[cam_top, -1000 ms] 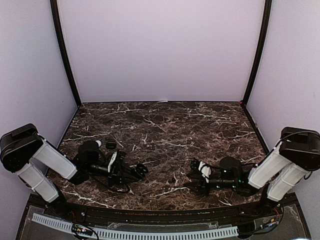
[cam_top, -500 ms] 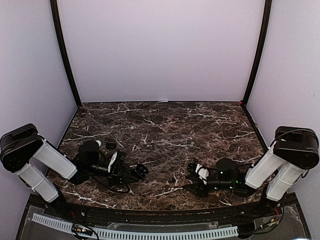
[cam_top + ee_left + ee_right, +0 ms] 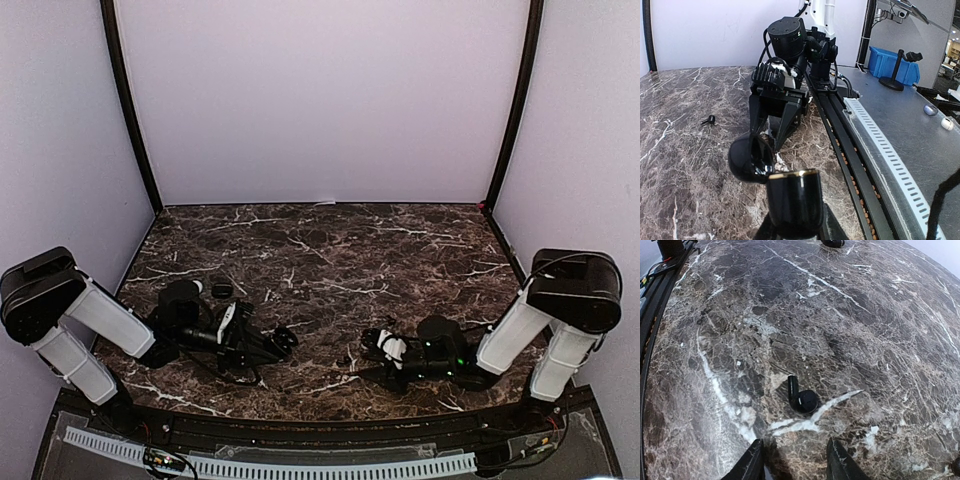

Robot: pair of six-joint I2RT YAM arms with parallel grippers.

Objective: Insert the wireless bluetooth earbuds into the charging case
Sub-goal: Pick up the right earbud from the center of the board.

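Black and glossy, the charging case [image 3: 791, 200] sits clamped in my left gripper [image 3: 270, 343], lid open. On the marble table [image 3: 865, 315] a black earbud [image 3: 801, 398] lies just ahead of my right gripper [image 3: 795, 467], its jaws spread and clear of it.

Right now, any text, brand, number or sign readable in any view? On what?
None readable in any view.
The black charging case shows no logo.
The black earbud lying on the marble bears no marking.
The blue bin beyond the table edge shows no label.
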